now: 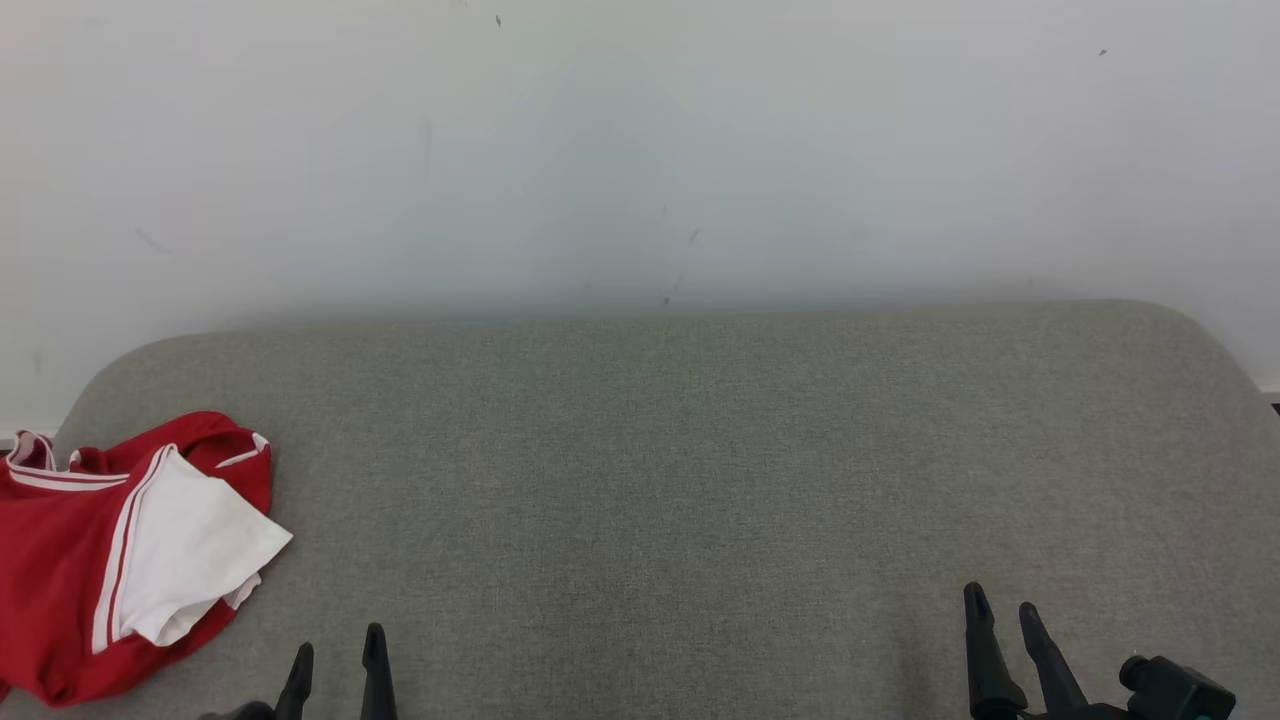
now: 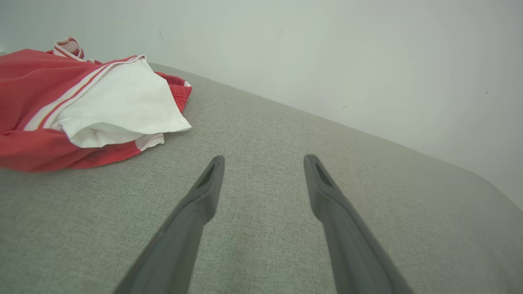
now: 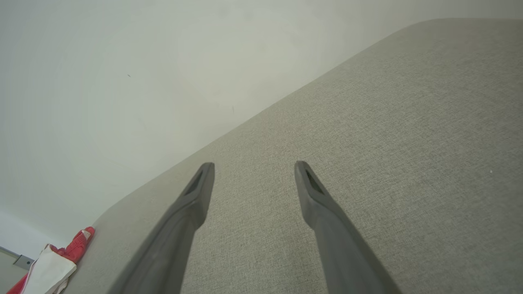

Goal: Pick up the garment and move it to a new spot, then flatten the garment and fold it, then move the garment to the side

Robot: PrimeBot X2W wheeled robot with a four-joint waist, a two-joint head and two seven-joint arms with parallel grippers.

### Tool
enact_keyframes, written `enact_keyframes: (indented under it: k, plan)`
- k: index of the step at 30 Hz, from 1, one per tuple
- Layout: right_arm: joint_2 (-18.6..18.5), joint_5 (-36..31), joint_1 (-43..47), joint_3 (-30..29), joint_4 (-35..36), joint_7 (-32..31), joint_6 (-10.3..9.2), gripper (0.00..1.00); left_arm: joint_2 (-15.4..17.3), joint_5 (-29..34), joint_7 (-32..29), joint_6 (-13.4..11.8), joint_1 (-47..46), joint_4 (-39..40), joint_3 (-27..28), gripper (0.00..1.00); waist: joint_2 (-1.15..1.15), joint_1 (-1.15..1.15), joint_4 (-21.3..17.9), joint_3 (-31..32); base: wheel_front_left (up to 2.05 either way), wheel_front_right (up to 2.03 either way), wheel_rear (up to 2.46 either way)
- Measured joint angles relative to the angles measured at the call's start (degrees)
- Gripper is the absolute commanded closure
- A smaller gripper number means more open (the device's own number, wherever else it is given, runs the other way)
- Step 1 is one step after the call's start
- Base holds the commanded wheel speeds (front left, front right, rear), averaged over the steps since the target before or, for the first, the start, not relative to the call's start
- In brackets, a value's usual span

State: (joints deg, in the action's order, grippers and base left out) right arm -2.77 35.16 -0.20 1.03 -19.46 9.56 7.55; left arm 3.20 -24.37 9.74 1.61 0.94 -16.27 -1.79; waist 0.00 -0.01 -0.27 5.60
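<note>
Left gripper: the left gripper [image 1: 338,645] is at the lower left of the head view. Its two long dark fingers [image 2: 184,228] stand well apart with nothing between them.
Right gripper: the right gripper [image 1: 1000,600] is at the lower right of the head view. Its two dark fingers are also spread wide and hold nothing, and a dark wrist fitting [image 1: 1170,690] sits just beside it.
Contact: both pairs of fingers point out over the pad; whether the tips touch it cannot be told.
Count of grippers: two, with four fingers in all.
Garment: one crumpled red fabric garment with white stripes and a white panel [image 1: 60,560] lies at the left end of the pad. It is near the left gripper on that gripper's outer side, but apart from it. It is well apart from the right gripper, and part of it runs past the left edge of the head view.
Count of garments: one.
Surface: one broad grey-green woven upholstered pad [image 1: 650,450] with rounded far corners carries the garment.
Room: one pale off-white wall [image 1: 640,150] rises directly behind the pad's far edge. It is marked by a few small dark specks and faint scuffs.
</note>
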Motion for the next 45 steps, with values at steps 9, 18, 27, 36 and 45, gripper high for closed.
enact_keyframes:
  k: [9, 18, 27, 36, 45]
  plan:
    - [-0.02, -8.02, 0.66, 0.45, -0.24, 0.55, 0.0, 0.0, 0.1, 4.97, 1.25, 0.47, -0.03, -0.71, -0.9, 0.0, 0.0, 0.0, -0.17, 0.54, 0.0, 0.0, 0.0]
    - [-0.02, -14.24, 1.42, 0.67, 0.09, 0.8, 0.0, 0.0, 0.07, 8.59, 2.3, 0.41, -0.02, -1.25, -1.13, 0.0, 0.0, 0.0, -0.27, 1.13, 0.0, 0.0, 0.0]
    - [-0.02, -21.4, 1.99, 0.16, 0.75, 0.56, 0.0, 0.0, -0.05, 11.28, 3.36, 0.43, -0.02, -1.64, -0.93, 0.0, 0.0, 0.0, -0.33, 1.64, 0.0, 0.0, 0.0]
    - [-0.03, -28.37, 2.55, 0.12, 1.27, 1.03, 0.0, 0.0, -0.16, 15.22, 4.37, 0.3, -0.01, -1.97, -1.07, 0.0, 0.0, 0.0, -0.46, 2.09, 0.0, 0.0, 0.0]
    - [-0.04, -31.55, 2.82, 0.35, 1.52, 1.43, 0.0, 0.0, -0.24, 16.59, 5.16, 0.44, 0.03, -2.29, -0.81, 0.0, 0.0, 0.0, -0.46, 2.43, 0.0, 0.0, 0.0]
